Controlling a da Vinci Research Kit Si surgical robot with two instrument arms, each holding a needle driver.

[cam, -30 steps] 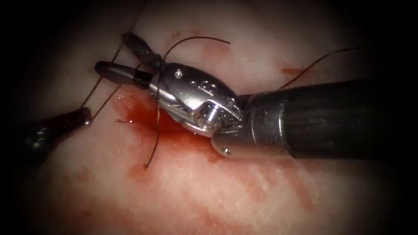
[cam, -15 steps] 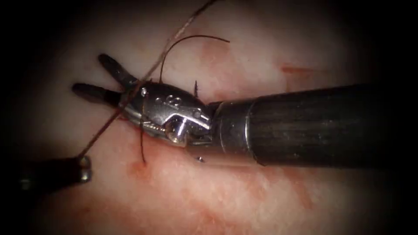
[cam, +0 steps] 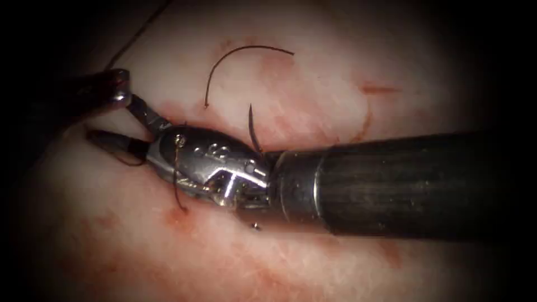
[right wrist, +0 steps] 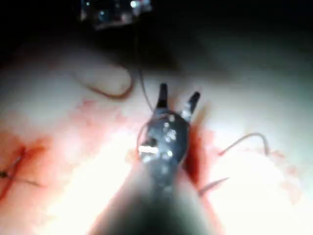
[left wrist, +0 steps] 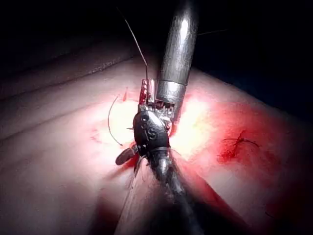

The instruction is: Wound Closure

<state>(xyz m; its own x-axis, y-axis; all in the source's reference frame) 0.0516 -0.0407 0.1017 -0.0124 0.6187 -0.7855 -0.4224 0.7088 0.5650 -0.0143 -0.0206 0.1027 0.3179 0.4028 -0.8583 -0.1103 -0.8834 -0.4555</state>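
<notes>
Thread hung over the wrist of the right end effector and ended on the tissue just below it, at a spot of red fluid. That end effector lay low over the tissue with its two jaws spread apart and nothing between them; the right wrist view showed the same open fork, with a strand of thread passing close by one jaw. Its dark shaft came in from the right. Just beyond the upper jaw sat the left end effector, dim at the left edge; I could not tell whether its jaws were apart or together, nor whether they held anything, though a thin line of thread ran up and away from beside its tip. Above the right tool's wrist a short dark curved piece stood up from the tissue beside the shaft; whether it was the needle or a thread end could not be told. Farther up lay a loose curved end of thread on pale tissue. In the left wrist view, a red-stained patch carried a small tangle of thread, well apart from the tools.
</notes>
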